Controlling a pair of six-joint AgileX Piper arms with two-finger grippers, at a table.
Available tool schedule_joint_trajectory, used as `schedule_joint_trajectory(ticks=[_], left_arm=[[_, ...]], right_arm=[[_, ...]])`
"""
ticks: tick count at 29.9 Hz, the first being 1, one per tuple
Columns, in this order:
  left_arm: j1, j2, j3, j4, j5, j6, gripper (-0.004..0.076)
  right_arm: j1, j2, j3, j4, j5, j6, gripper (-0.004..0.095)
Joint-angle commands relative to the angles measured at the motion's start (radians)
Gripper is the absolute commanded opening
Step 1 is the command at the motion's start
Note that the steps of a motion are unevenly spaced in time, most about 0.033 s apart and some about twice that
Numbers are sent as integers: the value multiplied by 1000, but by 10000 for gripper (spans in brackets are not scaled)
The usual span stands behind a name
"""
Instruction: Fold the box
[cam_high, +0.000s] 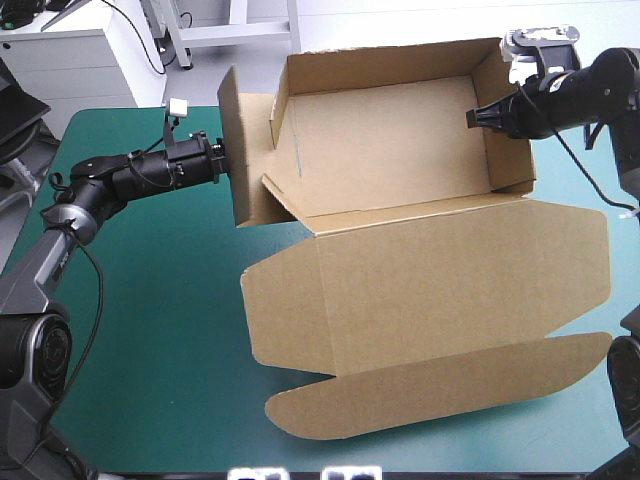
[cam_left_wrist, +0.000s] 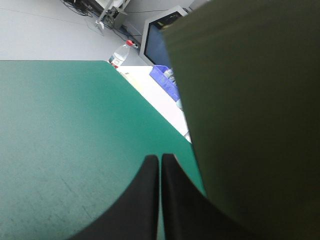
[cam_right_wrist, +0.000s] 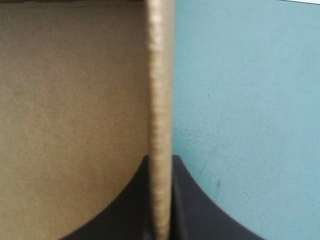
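Observation:
The brown box (cam_high: 385, 150) stands on the far half of the table as an open tray, walls raised. Its lid (cam_high: 430, 290) lies flat toward the front, ending in a long curved flap (cam_high: 440, 390). My left gripper (cam_high: 222, 158) is shut and sits against the outer side of the upright left side flap (cam_high: 242, 160). In the left wrist view the fingers (cam_left_wrist: 160, 159) meet with nothing between them, and the board (cam_left_wrist: 250, 100) rises beside them. My right gripper (cam_high: 478, 117) is shut on the right wall. Seen from the right wrist, that wall's edge (cam_right_wrist: 160, 75) runs between the fingers (cam_right_wrist: 160, 162).
Bare teal-green cover (cam_high: 150, 330) lies left of the lid and in front of the left arm. The lid's front flap reaches close to the table's front edge. A strip of cover (cam_high: 585, 180) shows right of the box.

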Motion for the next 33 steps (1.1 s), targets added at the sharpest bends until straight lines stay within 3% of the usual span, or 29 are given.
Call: schedule_joint_trajectory(ticks=[1,9,16,20,26,33], left_arm=[[-26,-59,-62,-159,119,-40,5],[-68,-115,-75,-159,121,-74,5],[-68,-159,-75,-152,121,-93,15],[-68,-163,-75,-81,121,-102,108],[-68,-163,-75,-24,121,-168,342],[-68,-163,-89,85,36,-324,358]], right_arm=[[15,-27,-28,15,5,-1,-17],[65,2,-28,-67,3,-3,-18],[73,8,-28,-66,-8,-3,-18],[73,8,-28,-66,-4,-3,-18],[73,8,-28,-66,0,-3,-18],[74,8,-28,-67,2,1,-12]])
